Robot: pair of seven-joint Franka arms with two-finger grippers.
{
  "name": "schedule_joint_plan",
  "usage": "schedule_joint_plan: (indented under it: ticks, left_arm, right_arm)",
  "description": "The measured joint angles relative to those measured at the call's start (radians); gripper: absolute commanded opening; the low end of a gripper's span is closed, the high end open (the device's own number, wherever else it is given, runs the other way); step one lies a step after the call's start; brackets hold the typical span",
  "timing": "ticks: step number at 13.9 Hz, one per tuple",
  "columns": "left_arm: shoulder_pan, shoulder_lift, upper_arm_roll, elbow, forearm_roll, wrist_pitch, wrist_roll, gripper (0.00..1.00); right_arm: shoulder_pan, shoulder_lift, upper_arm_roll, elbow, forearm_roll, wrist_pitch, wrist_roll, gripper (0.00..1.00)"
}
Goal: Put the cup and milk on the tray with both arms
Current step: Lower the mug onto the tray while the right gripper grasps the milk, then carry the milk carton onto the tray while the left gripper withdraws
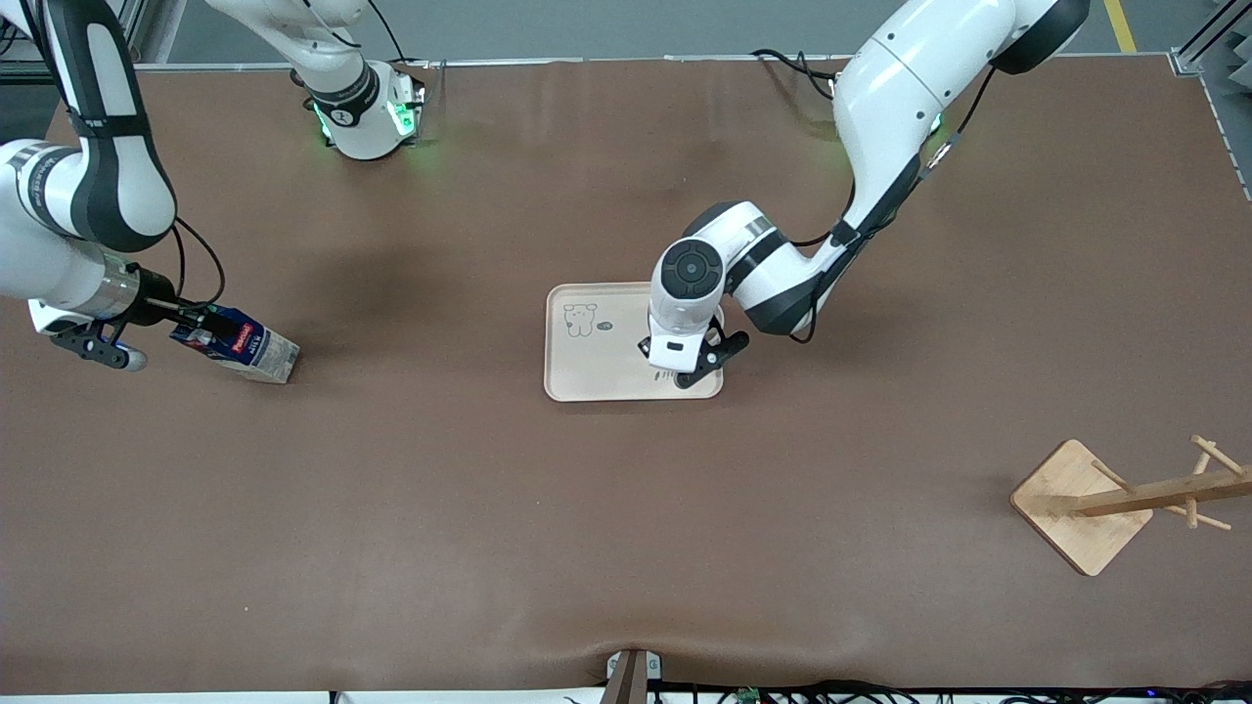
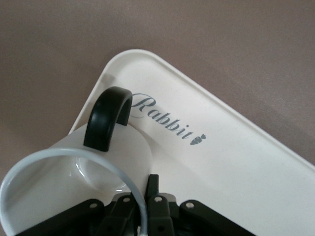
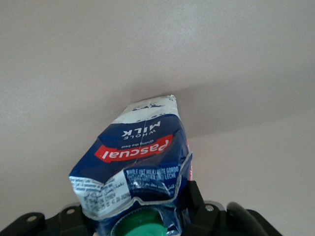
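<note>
The cream tray lies mid-table. My left gripper is down over its corner toward the left arm's end, and the wrist hides the cup in the front view. In the left wrist view the white cup with its black handle stands on the tray beside the word "Rabbit". The left gripper is shut on the cup's rim, one finger inside and one outside. At the right arm's end the blue milk leans with its pale bottom on the table. My right gripper is closing on the milk's crumpled top by the green cap.
A wooden stand with a pegged post rests toward the left arm's end of the table, nearer the front camera than the tray. Brown tabletop stretches between the milk and the tray.
</note>
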State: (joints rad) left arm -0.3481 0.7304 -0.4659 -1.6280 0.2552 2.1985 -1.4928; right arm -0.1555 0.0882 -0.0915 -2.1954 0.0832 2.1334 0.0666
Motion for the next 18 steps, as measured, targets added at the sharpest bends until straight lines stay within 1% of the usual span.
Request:
schedule_joint_plan:
  ticks: [1,2,3,4,6,9,11,12,14,16,18]
  left_arm:
    - [-0.006,0.007,0.003,0.01,0.0,0.0,-0.007,0.32]
    - [-0.007,0.012,0.004,0.019,0.0,0.0,-0.017,0.62]
    - [-0.007,0.016,0.005,0.026,0.0,0.0,-0.027,0.87]
    - [-0.007,0.02,0.006,0.032,0.0,0.0,-0.039,1.0]
    - [-0.006,0.021,0.009,0.048,0.0,0.0,-0.051,1.0]
    - [0.004,0.004,0.014,0.098,0.001,-0.002,-0.055,1.0]
    - [0.037,-0.04,0.016,0.121,0.005,-0.015,-0.055,1.0]
    - [0.062,-0.072,0.016,0.127,0.007,-0.026,-0.055,1.0]
    - [0.118,-0.141,0.016,0.137,0.008,-0.062,-0.025,1.0]
    - [0.183,-0.205,0.017,0.154,0.008,-0.139,0.069,1.0]
    - [0.251,-0.256,0.018,0.178,0.008,-0.24,0.193,1.0]
  right_arm:
    - [0.006,-0.005,0.002,0.007,0.001,-0.018,0.0,0.16]
    - [0.015,-0.009,0.003,0.027,0.002,-0.071,0.004,0.16]
    - [0.023,-0.011,0.003,0.063,0.003,-0.147,0.01,0.11]
    - [0.029,-0.012,0.003,0.111,0.003,-0.23,0.016,0.0]
    - [0.041,-0.012,0.003,0.219,0.006,-0.374,0.02,0.0]
    - [0.096,-0.012,0.004,0.318,0.01,-0.453,0.025,0.0]
    - [0.147,-0.012,0.006,0.373,0.011,-0.549,0.046,0.0]
    - [0.179,-0.012,0.007,0.398,0.011,-0.593,0.052,0.0]
    - [0.262,-0.012,0.009,0.429,0.012,-0.636,0.101,0.0]
    - [0.366,-0.012,0.012,0.449,0.013,-0.657,0.206,0.0]
    - [0.453,-0.011,0.014,0.458,0.013,-0.658,0.263,0.0]
